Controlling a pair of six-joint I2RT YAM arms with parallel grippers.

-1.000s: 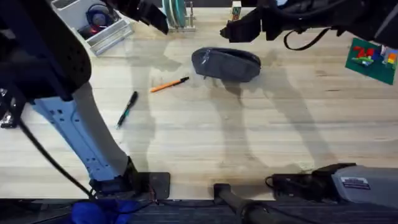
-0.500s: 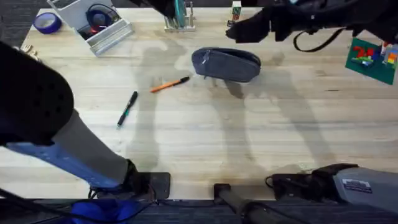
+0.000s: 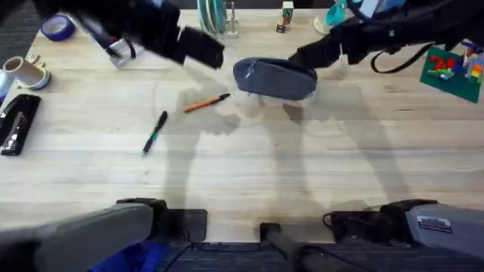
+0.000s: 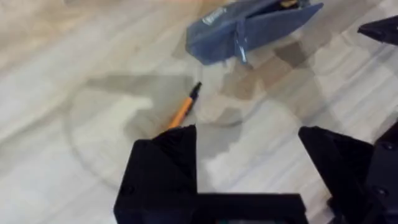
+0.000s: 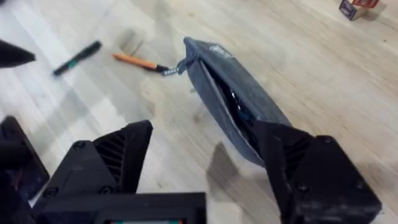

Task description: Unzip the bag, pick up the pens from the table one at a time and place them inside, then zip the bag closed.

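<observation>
The grey-blue bag [image 3: 274, 78] lies at the table's [image 3: 249, 174] back middle. In the right wrist view the bag [image 5: 233, 102] gapes along its zipper and shows a dark inside, with the pull tab [image 5: 180, 64] at its end. The orange pen [image 3: 206, 103] lies just left of the bag, and the black pen [image 3: 154, 133] lies farther left and nearer. My left gripper [image 3: 206, 48] hovers open over the table to the left of the bag, with the orange pen [image 4: 185, 111] beyond its fingers. My right gripper [image 3: 306, 56] hangs open over the bag's right end. Both grippers are empty.
A black stapler [image 3: 17, 121], a tape roll [image 3: 26, 72] and blue tape [image 3: 57, 26] sit at the far left. A grey tray [image 3: 121, 50] stands at the back left, a rack [image 3: 215, 19] behind the bag, a green plate with bricks [image 3: 454, 69] at the right.
My left gripper has risen a little and moved a short way toward the bag's left end. The right gripper has come down nearer the bag's right end. Bag and pens lie unmoved.
</observation>
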